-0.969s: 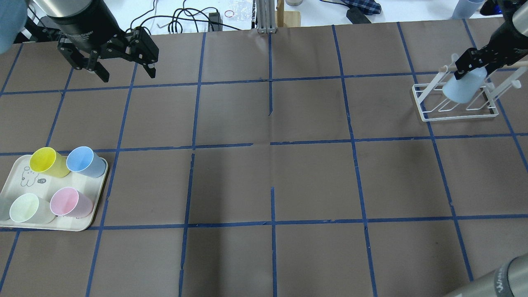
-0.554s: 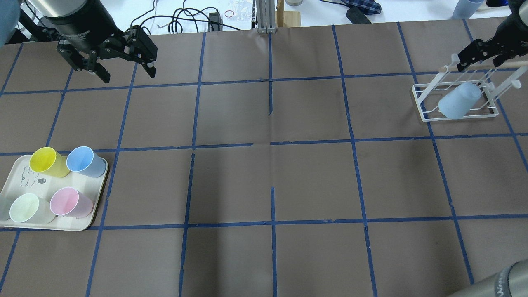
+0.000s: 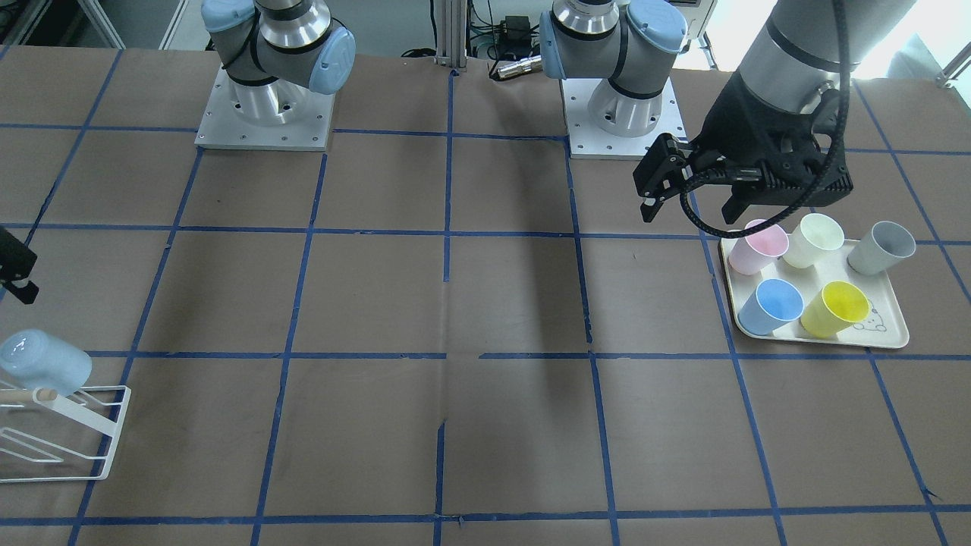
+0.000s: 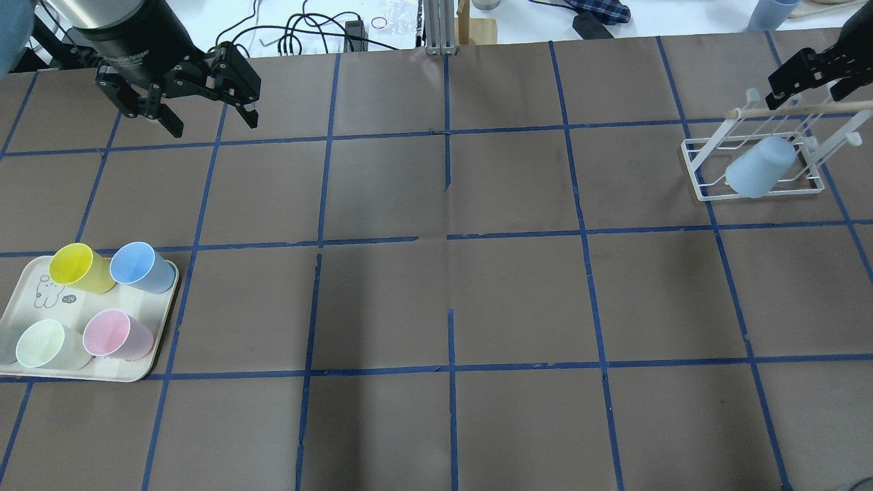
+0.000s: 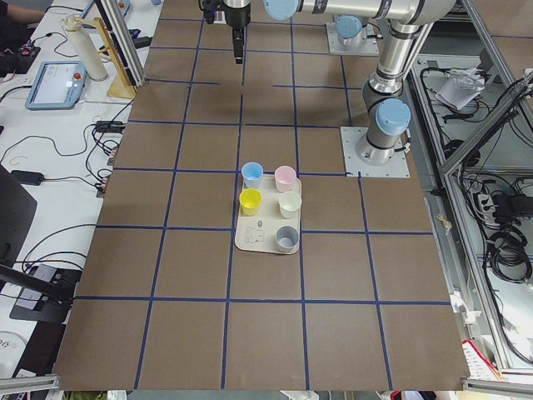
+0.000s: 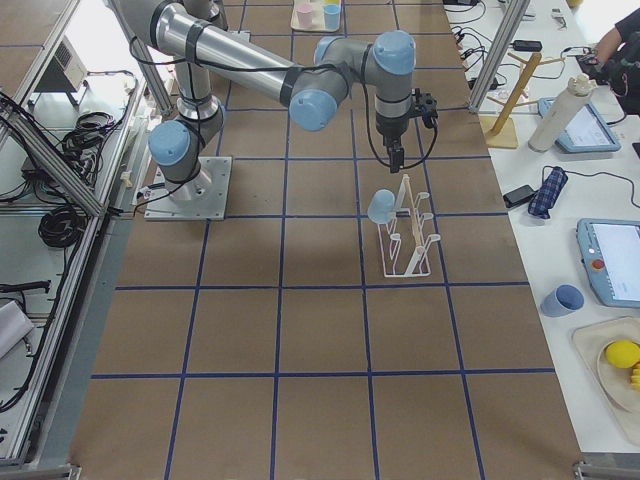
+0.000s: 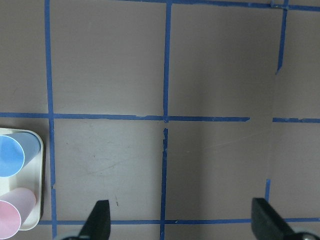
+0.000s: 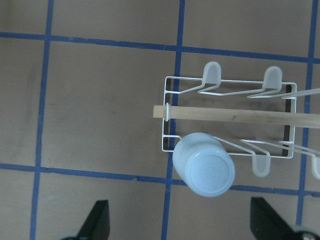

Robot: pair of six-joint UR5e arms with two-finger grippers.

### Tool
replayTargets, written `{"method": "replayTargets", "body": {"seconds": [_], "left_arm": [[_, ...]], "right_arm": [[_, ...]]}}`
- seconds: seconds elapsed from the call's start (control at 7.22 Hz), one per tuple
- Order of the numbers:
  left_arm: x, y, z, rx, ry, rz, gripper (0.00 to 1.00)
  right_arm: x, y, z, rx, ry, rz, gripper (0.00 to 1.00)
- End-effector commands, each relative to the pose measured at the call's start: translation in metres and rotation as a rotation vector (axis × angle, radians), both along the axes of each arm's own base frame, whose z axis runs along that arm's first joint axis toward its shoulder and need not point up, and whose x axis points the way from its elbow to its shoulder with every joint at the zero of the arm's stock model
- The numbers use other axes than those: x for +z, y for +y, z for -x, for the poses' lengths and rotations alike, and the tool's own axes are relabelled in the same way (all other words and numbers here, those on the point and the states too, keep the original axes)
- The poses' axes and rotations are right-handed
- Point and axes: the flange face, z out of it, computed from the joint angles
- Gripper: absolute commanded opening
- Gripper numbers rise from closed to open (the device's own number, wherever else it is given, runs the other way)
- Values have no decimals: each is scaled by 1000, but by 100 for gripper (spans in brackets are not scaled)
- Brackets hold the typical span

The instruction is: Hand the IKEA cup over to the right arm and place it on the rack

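The pale sky-blue IKEA cup (image 4: 760,167) sits upside down and tilted on a prong of the white wire rack (image 4: 702,187), beside its wooden peg (image 8: 230,116). It also shows in the right wrist view (image 8: 204,164) and the front view (image 3: 45,362). My right gripper (image 4: 803,95) is open and empty, above and apart from the cup, its fingertips (image 8: 97,222) wide apart. My left gripper (image 4: 211,123) is open and empty at the far left, over bare table beyond the tray; it also shows in the front view (image 3: 686,220).
A cream tray (image 4: 164,320) at the near left holds yellow (image 4: 78,267), deeper blue (image 4: 140,266), pink (image 4: 116,334) and pale green (image 4: 48,344) cups, plus a grey one (image 3: 884,246). Cables and clutter lie beyond the table's far edge.
My right gripper was shut on the cup over the rack, then let go; the cup dropped onto the prong. The gripper has since pulled up and back. The left arm hardly moved.
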Motion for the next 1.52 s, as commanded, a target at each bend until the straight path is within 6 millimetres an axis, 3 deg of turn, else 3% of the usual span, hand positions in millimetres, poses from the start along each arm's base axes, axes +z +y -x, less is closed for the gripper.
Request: {"method": "replayTargets", "body": {"seconds": [0.0, 0.28, 0.55, 0.69, 1.38], "left_arm": [[1, 0, 1, -2, 0, 1, 100], [0, 2, 4, -8, 0, 1, 100], [-1, 2, 6, -8, -2, 3, 100], [-2, 3, 6, -10, -5, 1, 100], [-1, 3, 21, -35, -15, 5, 100]], "right_arm": [[36, 11, -82, -14, -18, 2, 100], [66, 25, -149, 17, -8, -72, 100], [75, 46, -213, 51, -11, -126, 100], [77, 54, -234, 24, -15, -129, 100], [68, 56, -239, 23, 51, -146, 100]]}}
